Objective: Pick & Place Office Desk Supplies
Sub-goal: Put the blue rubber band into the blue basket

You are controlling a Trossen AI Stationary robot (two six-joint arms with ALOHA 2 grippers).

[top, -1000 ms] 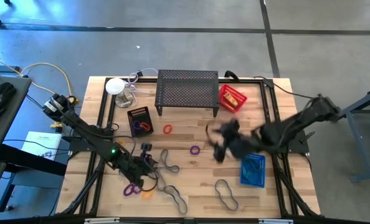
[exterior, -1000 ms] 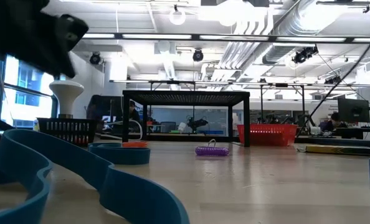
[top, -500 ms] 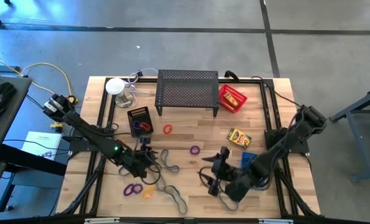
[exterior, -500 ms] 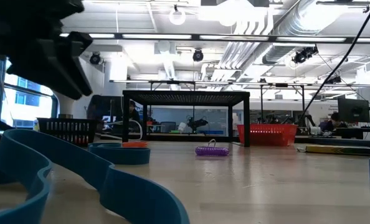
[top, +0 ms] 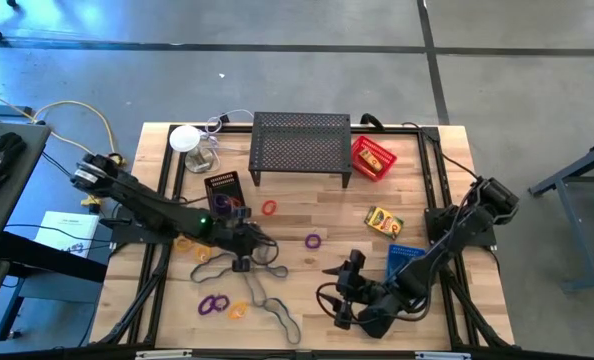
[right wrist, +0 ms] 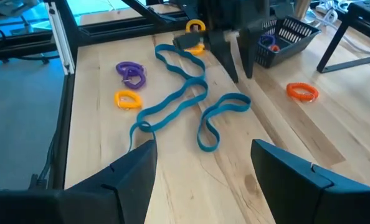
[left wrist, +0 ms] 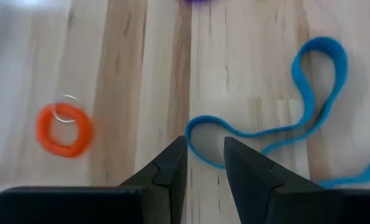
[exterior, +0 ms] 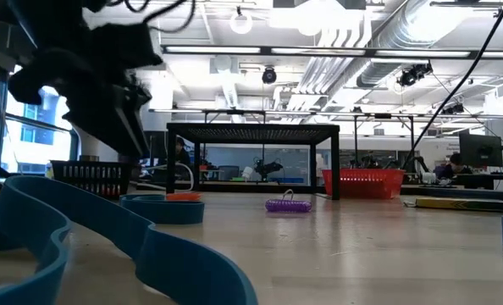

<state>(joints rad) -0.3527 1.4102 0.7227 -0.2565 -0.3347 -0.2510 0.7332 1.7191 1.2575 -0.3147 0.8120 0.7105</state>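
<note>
Several thin blue-dark elongated loops [top: 268, 256] [right wrist: 179, 93] lie flat on the wood near the table's near edge. My left gripper [top: 242, 260] [left wrist: 205, 163] hovers over one loop's end [left wrist: 200, 140], its fingers narrowly open and empty. My right gripper [top: 333, 296] [right wrist: 203, 174] is partly open and empty, high over the near edge and facing the loops. The yellow box [top: 383, 220] lies flat right of centre. The blue tray [top: 407, 264], red tray [top: 373, 157] and black tray [top: 224, 193] stand on the table. Rings lie scattered: red-orange [top: 269, 208], purple [top: 313, 241], purple [right wrist: 131, 71], orange [right wrist: 128, 99].
The large black perforated stand [top: 301, 146] stands at the far middle. A white-topped glass object [top: 191, 146] is at the far left. Black frame rails [top: 167, 190] run along both table sides. Bare wood [top: 317, 210] lies between the stand and the loops.
My right gripper has swung from the table's centre toward the near edge. The yellow box now shows lying where it was. My left gripper has moved toward the far edge and the right, away from the purple and orange rings at the near left.
</note>
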